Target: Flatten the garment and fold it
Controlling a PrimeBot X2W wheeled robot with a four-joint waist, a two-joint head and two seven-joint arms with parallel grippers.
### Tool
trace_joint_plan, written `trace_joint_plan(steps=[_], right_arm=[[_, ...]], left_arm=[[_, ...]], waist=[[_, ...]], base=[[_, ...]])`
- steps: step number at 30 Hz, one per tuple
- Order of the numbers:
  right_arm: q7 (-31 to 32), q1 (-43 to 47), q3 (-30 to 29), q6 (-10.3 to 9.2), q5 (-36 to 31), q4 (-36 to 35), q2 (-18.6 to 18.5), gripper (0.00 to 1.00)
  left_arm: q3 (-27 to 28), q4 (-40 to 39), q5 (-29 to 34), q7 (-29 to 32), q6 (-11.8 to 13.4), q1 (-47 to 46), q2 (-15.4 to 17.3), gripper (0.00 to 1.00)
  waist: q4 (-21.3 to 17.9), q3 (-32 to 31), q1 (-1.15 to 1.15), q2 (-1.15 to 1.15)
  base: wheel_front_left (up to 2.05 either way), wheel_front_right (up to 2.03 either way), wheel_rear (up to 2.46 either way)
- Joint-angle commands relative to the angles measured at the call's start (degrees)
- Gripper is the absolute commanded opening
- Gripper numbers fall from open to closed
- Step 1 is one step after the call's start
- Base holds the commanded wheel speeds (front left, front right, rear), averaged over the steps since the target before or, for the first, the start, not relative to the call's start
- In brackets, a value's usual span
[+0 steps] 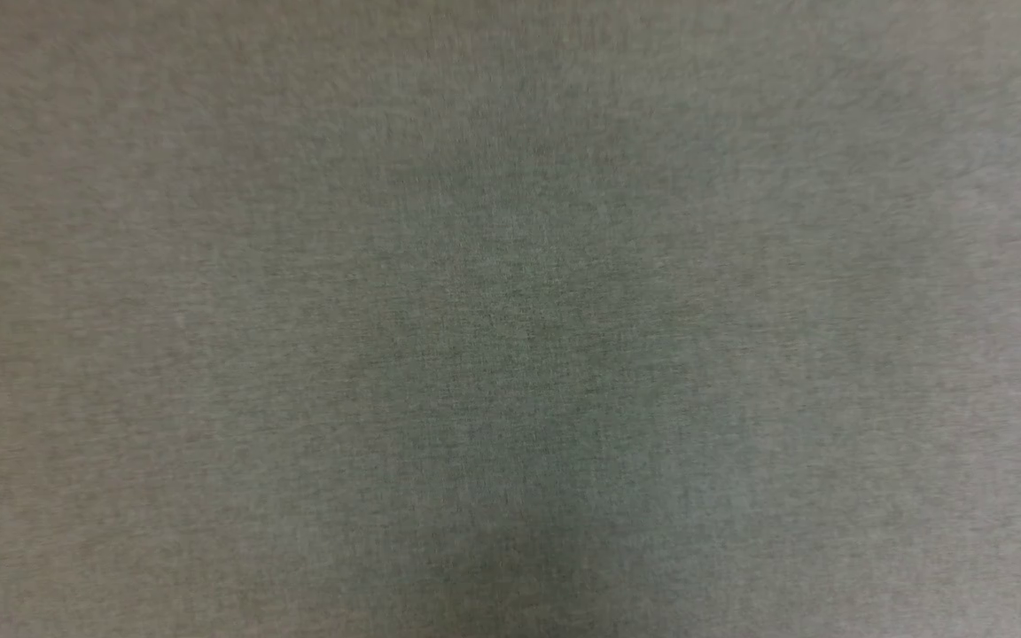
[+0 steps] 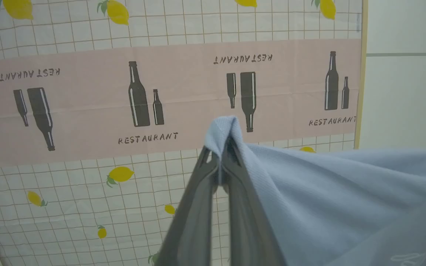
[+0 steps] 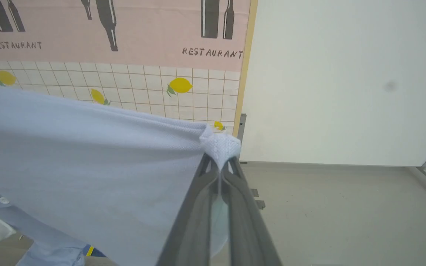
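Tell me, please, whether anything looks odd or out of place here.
Yes: blurry grey-green cloth sits right against the head camera, probably the garment, which the left gripper and right gripper hold up, each shut on its edge.

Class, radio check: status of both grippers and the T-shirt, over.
Left gripper, right gripper: both shut on T-shirt edges. T-shirt held up, spread between them. Fabric close against head camera, blocking sight.

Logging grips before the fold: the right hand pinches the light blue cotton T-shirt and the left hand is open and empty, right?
No. The left hand is also shut on the light blue cotton T-shirt, as the left wrist view shows; the right hand does pinch it.
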Motion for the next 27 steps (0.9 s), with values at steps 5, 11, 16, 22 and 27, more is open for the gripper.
trace_joint_plan(steps=[5,11,16,22,27], right_arm=[[-2.95,4.13,0.88,-0.12,1.45,2.2,-0.42,0.0],[-6.78,15.35,3.26,-0.12,6.61,3.28,-2.15,0.0],[-10.35,29.13,5.32,-0.12,12.4,2.93,-2.93,0.0],[-13.32,47.63,7.86,-0.12,19.52,1.57,-4.96,0.0],[-15.72,63.18,7.66,-0.12,24.16,0.17,-5.91,0.0]], left_arm=[[-0.33,3.51,-2.34,-4.08,-1.12,3.88,-0.56,0.0],[-2.02,6.17,-6.56,-9.7,-1.73,14.82,-2.38,0.0],[-5.77,4.83,-10.88,-12.92,-1.82,29.36,-2.9,0.0],[-9.06,2.05,-14.83,-16.13,-1.83,49.45,-4.66,0.0],[-9.97,-2.23,-19.17,-15.62,0.69,66.82,-5.76,0.0]], waist=[[1.83,2.71,-0.02,0.2],[3.92,-2.73,-0.02,0.2],[5.79,-11.02,-0.02,0.2],[7.81,-21.92,-0.02,0.2],[8.41,-28.69,-0.02,0.2]], base=[[0.0,0.0,0.0],[0.0,0.0,0.0],[0.0,0.0,0.0],[0.0,0.0,0.0],[0.0,0.0,0.0]])
